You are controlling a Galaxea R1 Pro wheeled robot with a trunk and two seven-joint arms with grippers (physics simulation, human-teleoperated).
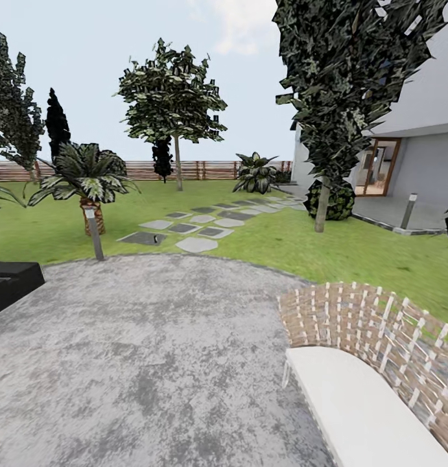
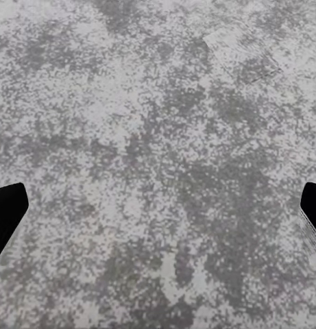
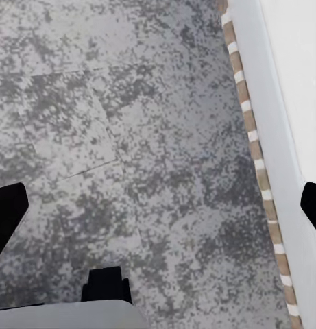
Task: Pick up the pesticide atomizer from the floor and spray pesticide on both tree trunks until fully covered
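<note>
Evidently in transit: both end effectors, left (image 2: 158,212) and right (image 3: 158,212), hang spread and empty over the mottled grey paved patio (image 1: 152,350); beyond it rise several grey-brown tree trunks (image 1: 321,209), atomizer unseen

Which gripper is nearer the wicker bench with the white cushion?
Right. The right gripper hangs open over the grey paving with the wicker bench edge just beside it; the left gripper is open above bare paving.
</note>
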